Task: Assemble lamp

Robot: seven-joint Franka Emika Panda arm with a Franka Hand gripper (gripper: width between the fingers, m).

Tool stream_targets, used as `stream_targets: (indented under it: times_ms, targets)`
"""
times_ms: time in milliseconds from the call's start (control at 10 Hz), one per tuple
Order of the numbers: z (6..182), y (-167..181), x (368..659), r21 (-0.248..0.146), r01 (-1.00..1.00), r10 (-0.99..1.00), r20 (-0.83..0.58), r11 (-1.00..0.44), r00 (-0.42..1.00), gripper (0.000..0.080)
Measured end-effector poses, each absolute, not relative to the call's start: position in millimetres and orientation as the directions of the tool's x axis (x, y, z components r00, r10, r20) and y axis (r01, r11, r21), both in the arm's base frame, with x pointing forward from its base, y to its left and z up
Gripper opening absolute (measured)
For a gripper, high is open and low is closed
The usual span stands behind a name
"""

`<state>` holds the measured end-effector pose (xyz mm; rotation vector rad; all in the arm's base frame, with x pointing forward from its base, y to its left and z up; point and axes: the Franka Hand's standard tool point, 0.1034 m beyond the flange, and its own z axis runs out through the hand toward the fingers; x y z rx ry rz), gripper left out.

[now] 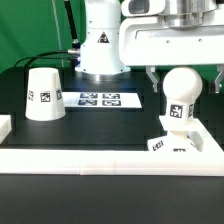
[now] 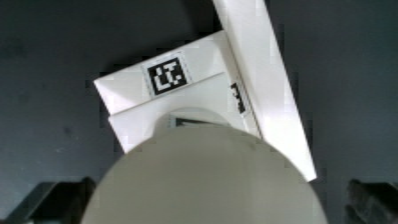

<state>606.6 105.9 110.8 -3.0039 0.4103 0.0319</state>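
The round-headed white bulb [image 1: 180, 97] stands upright on the small square base [image 1: 176, 143] at the exterior view's right. My gripper [image 1: 184, 82] is lowered over the bulb's head with one finger [image 1: 150, 78] on each side of it, open and apart from it. In the wrist view the bulb [image 2: 205, 170] fills the space between my fingers [image 2: 63, 200], above the tagged base [image 2: 169, 85]. The cone-shaped shade [image 1: 44, 93] stands alone on the table at the exterior view's left.
The marker board [image 1: 98, 99] lies between the shade and the bulb. The robot's white body [image 1: 100, 40] stands behind it. A white raised wall [image 1: 100, 157] runs along the front, right against the base, and shows in the wrist view [image 2: 258, 60].
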Motion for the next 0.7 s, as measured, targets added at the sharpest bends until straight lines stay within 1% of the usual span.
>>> stream_targets:
  times_ms: [100, 300, 400, 600, 700]
  targets:
    - [110.6, 104.4, 606.9, -0.089, -0.135, -0.134, -0.016, -0.987, 0.991, 0.0698]
    - [111.3, 103.6, 607.7, -0.078, 0.044, 0.044, 0.002, -0.996, 0.999, 0.0698]
    - [111.7, 103.6, 608.3, -0.074, 0.151, 0.151, 0.013, -0.986, 0.988, 0.0698]
    - [112.0, 104.3, 608.8, -0.071, 0.286, 0.285, 0.026, -0.955, 0.958, 0.0698]
    - [112.4, 104.8, 610.2, -0.065, 0.391, 0.389, 0.041, -0.918, 0.92, 0.0698]
